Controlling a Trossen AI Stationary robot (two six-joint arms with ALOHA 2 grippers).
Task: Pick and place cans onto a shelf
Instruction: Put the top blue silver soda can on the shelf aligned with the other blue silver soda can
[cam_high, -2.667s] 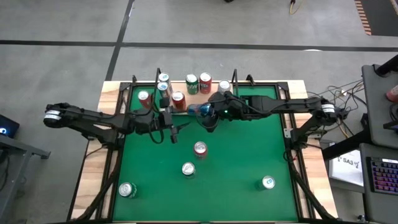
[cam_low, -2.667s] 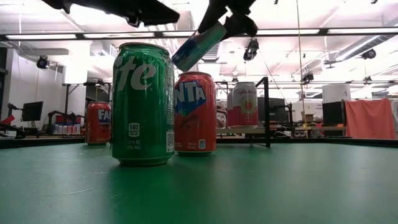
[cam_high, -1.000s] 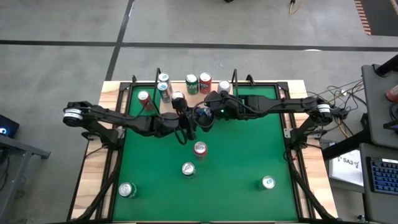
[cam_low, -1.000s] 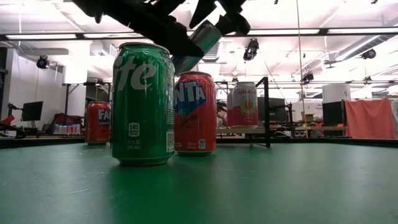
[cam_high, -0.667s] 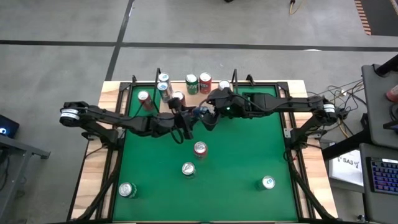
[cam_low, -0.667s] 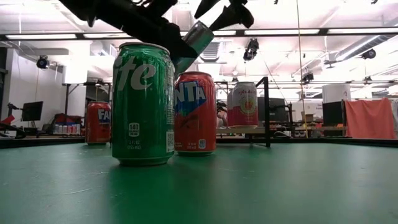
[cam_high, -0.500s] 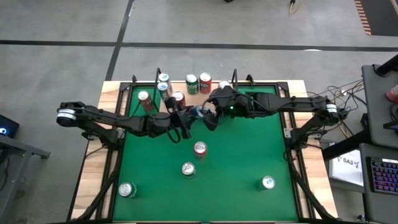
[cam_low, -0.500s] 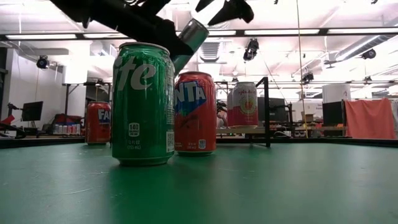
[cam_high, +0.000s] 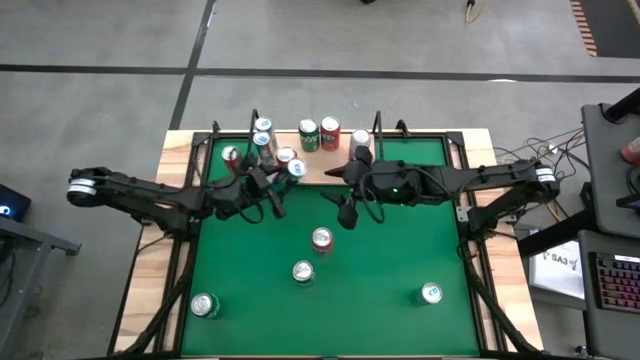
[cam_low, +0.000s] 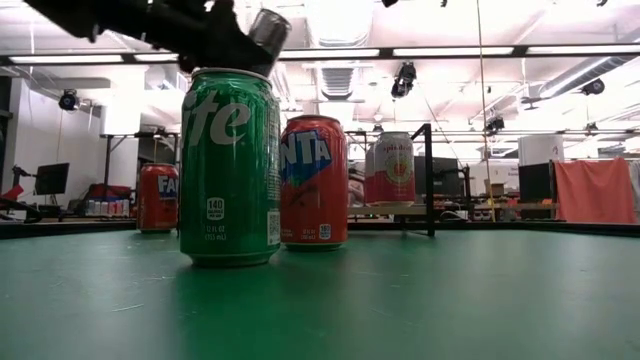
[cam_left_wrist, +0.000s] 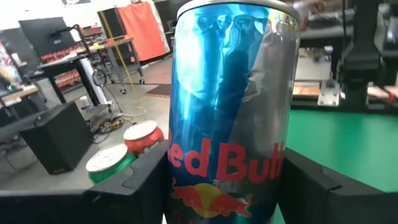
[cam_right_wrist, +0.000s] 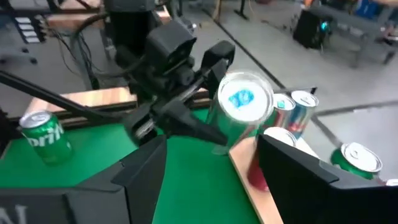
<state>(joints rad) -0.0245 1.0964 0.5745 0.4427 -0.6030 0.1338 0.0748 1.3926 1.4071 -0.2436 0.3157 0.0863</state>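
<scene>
My left gripper (cam_high: 278, 182) is shut on a blue-and-silver can (cam_high: 295, 168), held in the air just in front of the shelf (cam_high: 318, 172), a light-wood board at the table's far edge. Several cans (cam_high: 308, 133) stand on the shelf on their bases. The held can fills the left wrist view (cam_left_wrist: 230, 112), and its silver top (cam_right_wrist: 244, 99) faces the right wrist camera. My right gripper (cam_high: 346, 191) hangs open to the can's right with nothing between its fingers (cam_right_wrist: 143, 180). My left gripper pinches the blue can's lower body (cam_left_wrist: 180, 183) between its two fingers, one on each side. The fingers come level from the table's left and lie across the can. The can is lifted clear, top up (cam_low: 268, 27), leaning toward the right arm.
Loose cans stand on the green table: a red one (cam_high: 321, 239), a silver-topped one (cam_high: 303, 271), a green one (cam_high: 205, 305) near the left front and one (cam_high: 431, 293) at the right front. Black wire uprights (cam_high: 377, 122) stand on the shelf.
My right gripper has come off the blue can's top end and risen. My left gripper has pulled back toward the left and far edge with the can, rolling so that the slanting can now stands nearly upright.
</scene>
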